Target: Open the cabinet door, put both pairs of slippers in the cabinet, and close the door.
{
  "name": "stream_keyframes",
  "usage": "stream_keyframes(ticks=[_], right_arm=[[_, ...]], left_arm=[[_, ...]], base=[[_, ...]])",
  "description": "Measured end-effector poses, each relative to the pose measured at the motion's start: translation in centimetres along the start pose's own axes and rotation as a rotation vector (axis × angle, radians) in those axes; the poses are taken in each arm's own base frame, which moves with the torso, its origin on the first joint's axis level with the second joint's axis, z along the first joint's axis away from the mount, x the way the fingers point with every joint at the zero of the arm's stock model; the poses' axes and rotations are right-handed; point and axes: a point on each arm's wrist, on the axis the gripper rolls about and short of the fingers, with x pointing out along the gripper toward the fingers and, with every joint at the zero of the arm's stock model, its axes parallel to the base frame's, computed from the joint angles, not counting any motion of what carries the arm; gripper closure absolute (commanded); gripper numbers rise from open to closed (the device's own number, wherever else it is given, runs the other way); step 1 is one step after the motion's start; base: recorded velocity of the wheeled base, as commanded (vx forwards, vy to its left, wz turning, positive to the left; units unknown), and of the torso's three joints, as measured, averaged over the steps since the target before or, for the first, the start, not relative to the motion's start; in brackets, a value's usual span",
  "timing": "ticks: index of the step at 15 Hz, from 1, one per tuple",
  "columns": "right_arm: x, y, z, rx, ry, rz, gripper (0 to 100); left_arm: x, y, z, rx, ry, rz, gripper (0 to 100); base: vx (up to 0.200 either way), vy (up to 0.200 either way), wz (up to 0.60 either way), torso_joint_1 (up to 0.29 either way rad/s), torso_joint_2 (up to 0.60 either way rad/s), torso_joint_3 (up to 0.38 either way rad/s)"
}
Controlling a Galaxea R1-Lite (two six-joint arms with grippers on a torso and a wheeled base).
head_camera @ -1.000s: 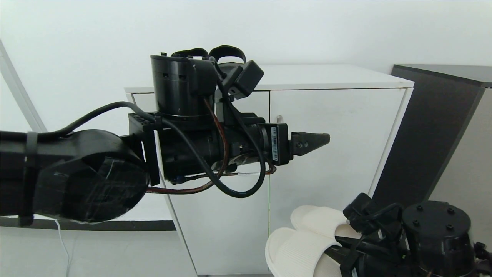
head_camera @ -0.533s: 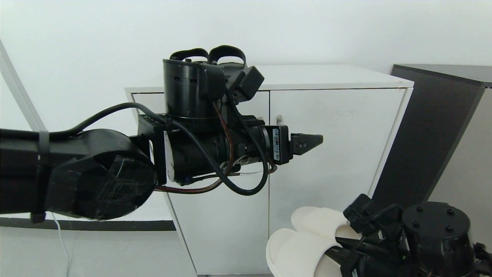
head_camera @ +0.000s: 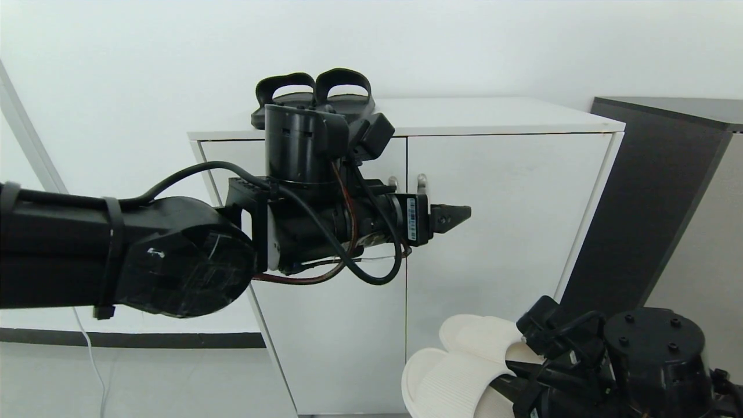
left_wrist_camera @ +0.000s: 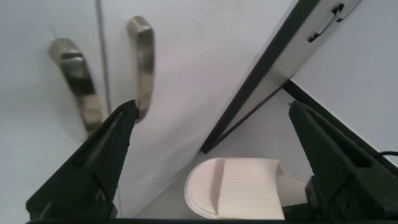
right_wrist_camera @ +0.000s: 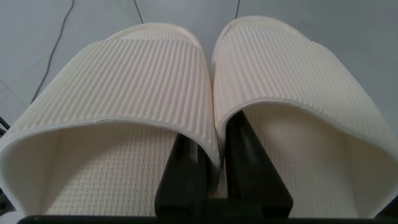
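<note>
The white cabinet (head_camera: 511,191) stands with both doors shut, and a pair of black slippers (head_camera: 316,93) lies on its top. My left gripper (head_camera: 451,216) hangs open just in front of the two metal handles (head_camera: 422,183) at the door seam. The left wrist view shows the handles (left_wrist_camera: 143,59) close by, beyond the left finger. My right gripper (right_wrist_camera: 214,137) is low at the right, shut on the pair of white slippers (right_wrist_camera: 149,87), its fingers pinching the two inner walls together. The white slippers (head_camera: 458,371) point toward the cabinet.
A tall dark grey panel (head_camera: 650,203) leans beside the cabinet's right edge. A white wall is behind. A thin cable (head_camera: 96,371) hangs at the lower left above the pale floor.
My left arm has moved forward toward the cabinet doors and a little left, uncovering the black slippers on top. The right arm with the white slippers has hardly moved.
</note>
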Motion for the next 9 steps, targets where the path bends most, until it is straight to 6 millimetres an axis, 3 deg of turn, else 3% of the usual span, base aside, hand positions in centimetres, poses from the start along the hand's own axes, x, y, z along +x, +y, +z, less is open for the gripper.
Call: stream_keyframes(ticks=[9], right_arm=[[0.0, 0.0, 0.0, -0.001, 0.002, 0.0, 100]], left_arm=[[2.6, 0.9, 0.4, 0.003, -0.016, 0.006, 0]], base=[[0.0, 0.0, 0.0, 0.0, 0.0, 0.0]])
